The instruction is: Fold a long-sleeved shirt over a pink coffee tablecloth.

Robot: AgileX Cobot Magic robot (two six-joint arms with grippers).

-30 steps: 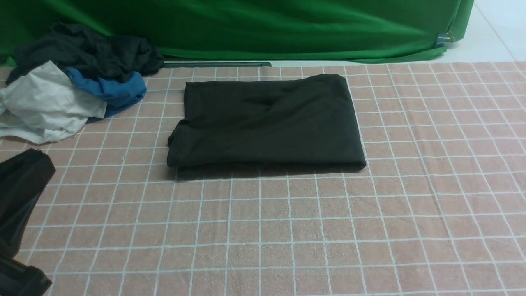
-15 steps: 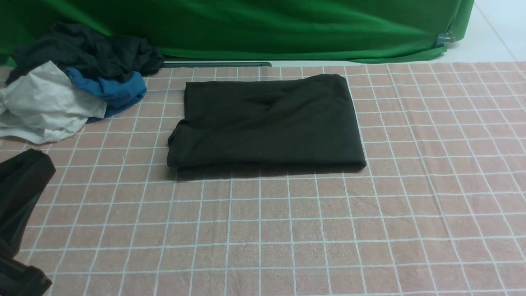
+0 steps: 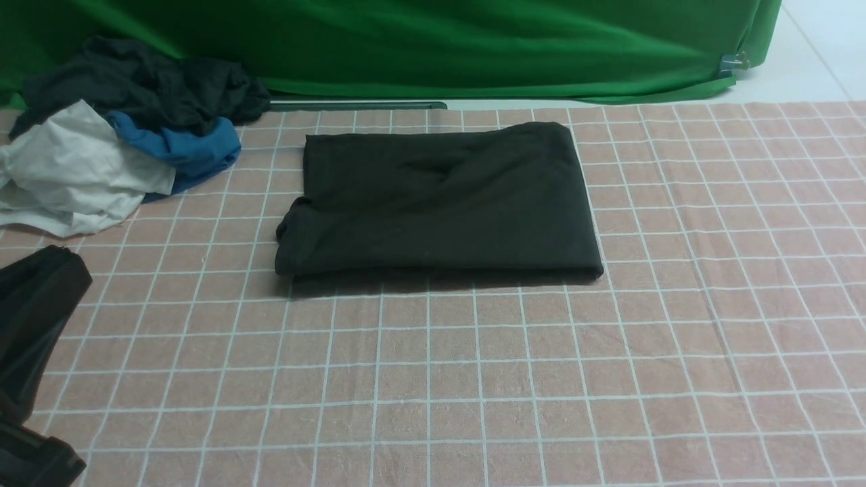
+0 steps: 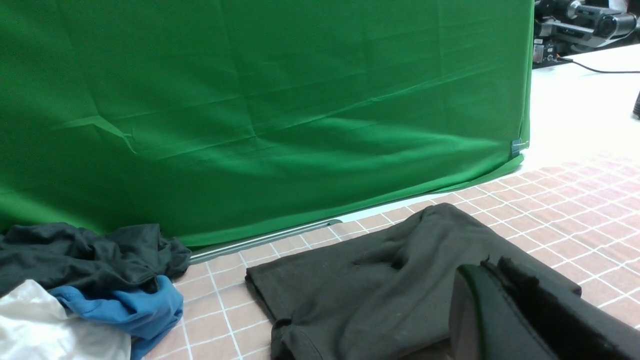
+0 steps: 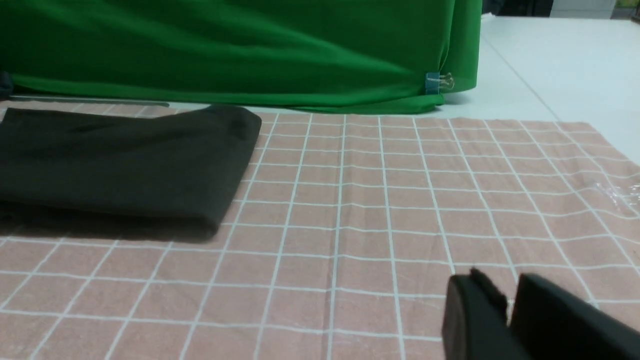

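Long-sleeved shirt [image 3: 440,199]: folded into a compact rectangle, upper centre of the front view, lying on the pink coffee tablecloth [image 3: 541,379]. Folding judged complete.
Left gripper [image 4: 492,280]: jaws clenched, empty.
Right gripper [image 5: 505,300]: jaws slightly parted, holding nothing.

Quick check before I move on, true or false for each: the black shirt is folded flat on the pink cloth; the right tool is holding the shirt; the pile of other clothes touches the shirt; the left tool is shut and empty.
1. The long-sleeved shirt lies folded in a flat rectangle on the pink coffee tablecloth. True.
2. The right tool is holding the shirt. False: it holds nothing and is off to the shirt's side over bare cloth.
3. The pile of other clothes touches the shirt. False: a strip of tablecloth separates them.
4. The left tool is shut and empty. True.
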